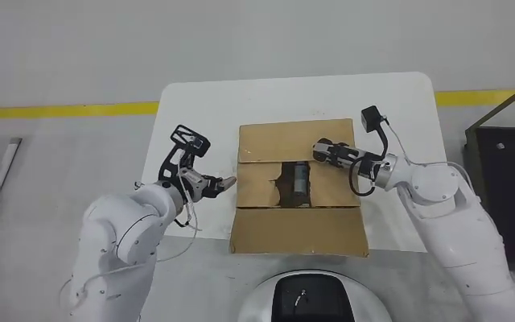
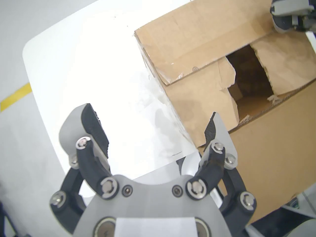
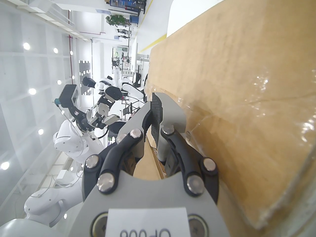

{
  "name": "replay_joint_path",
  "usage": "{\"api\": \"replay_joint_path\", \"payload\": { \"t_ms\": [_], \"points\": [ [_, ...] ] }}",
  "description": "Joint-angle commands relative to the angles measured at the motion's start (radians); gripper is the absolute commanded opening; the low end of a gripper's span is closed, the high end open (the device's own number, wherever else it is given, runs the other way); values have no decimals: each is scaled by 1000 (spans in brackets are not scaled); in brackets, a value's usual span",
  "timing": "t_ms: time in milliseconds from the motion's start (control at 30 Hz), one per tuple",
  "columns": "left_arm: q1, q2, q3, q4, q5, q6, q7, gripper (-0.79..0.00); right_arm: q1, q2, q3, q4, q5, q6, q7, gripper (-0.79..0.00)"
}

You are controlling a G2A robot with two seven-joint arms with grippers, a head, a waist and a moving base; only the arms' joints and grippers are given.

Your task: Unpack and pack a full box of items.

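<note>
The cardboard box (image 1: 298, 233) sits in the middle of the white table (image 1: 201, 105), its flaps partly folded in. A gap at the box's centre shows a dark bottle (image 1: 300, 179). The left gripper (image 1: 228, 183) hangs just beside the box's left side, fingers spread wide. The right gripper (image 1: 316, 150) lies over the box's far flap beside the gap, fingers drawn together; I cannot tell whether they pinch cardboard.

light: bright, even | glare: table (image 2: 98, 62) washed white (left wrist) | edges: fisheye-bent

box (image 1: 294, 233) interior mostly covered, dark item (image 1: 300, 179) inside — unidentifiable
</note>
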Motion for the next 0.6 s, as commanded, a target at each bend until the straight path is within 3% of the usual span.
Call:
{"api": "replay_joint_path", "payload": {
  "t_ms": [0,100,267,567],
  "points": [
    [46,11,-25,-26,31,-118,-20,0,1,1,-4,1,1,0,-1,-785],
    [120,23,-55,-58,25,-198,-43,0,4,3,-7,4,1,2,0,-785],
    [220,40,-51,-61,68,-209,-50,0,13,5,-16,7,3,4,1,-785],
    [284,43,-13,-72,12,-164,40,0,25,9,-31,8,1,10,-3,-785]
  ]
}}
